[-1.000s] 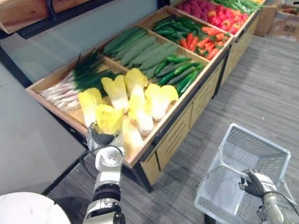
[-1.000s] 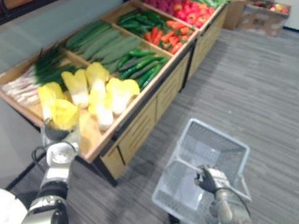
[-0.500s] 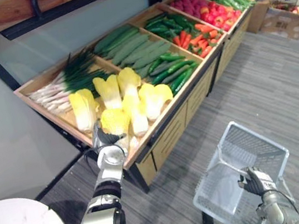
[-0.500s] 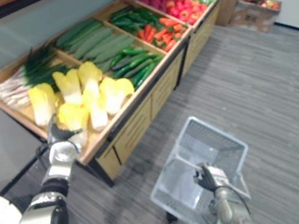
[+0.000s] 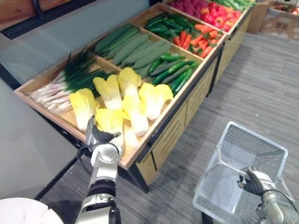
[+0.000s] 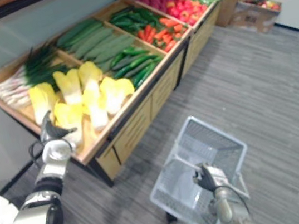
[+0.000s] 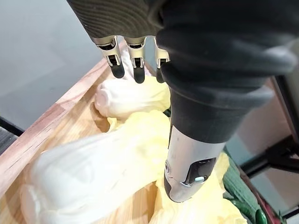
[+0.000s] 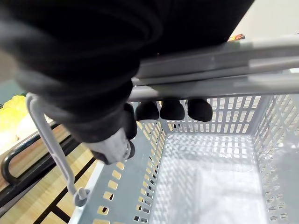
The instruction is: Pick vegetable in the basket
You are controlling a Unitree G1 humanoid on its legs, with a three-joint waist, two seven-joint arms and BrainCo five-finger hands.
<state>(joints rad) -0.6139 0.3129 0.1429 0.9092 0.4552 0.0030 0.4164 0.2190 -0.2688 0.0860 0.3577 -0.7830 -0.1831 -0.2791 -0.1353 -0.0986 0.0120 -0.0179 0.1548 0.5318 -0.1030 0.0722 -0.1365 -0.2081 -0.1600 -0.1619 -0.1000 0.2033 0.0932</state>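
Cabbage (image 5: 109,119) at 1 o'clock of my spread left hand (image 5: 98,139) looks light and squashy; I'd grab its firm white base. Meanwhile my right hand (image 5: 254,182) clamps the basket (image 5: 255,144) handle.

Left hand (image 5: 98,137) shifted slightly left along near rim of wooden crate (image 5: 152,132) since half a second ago. Wrist now left of nearest yellow cabbage (image 5: 110,119), as it was before. That cabbage also moved a little left and far with hand. Its leafy top is now closer to far-left cabbage (image 5: 81,106), gap between them narrower. Between a second ago and half a second ago whole scene slid in both eye views: camera's move, not crate's.
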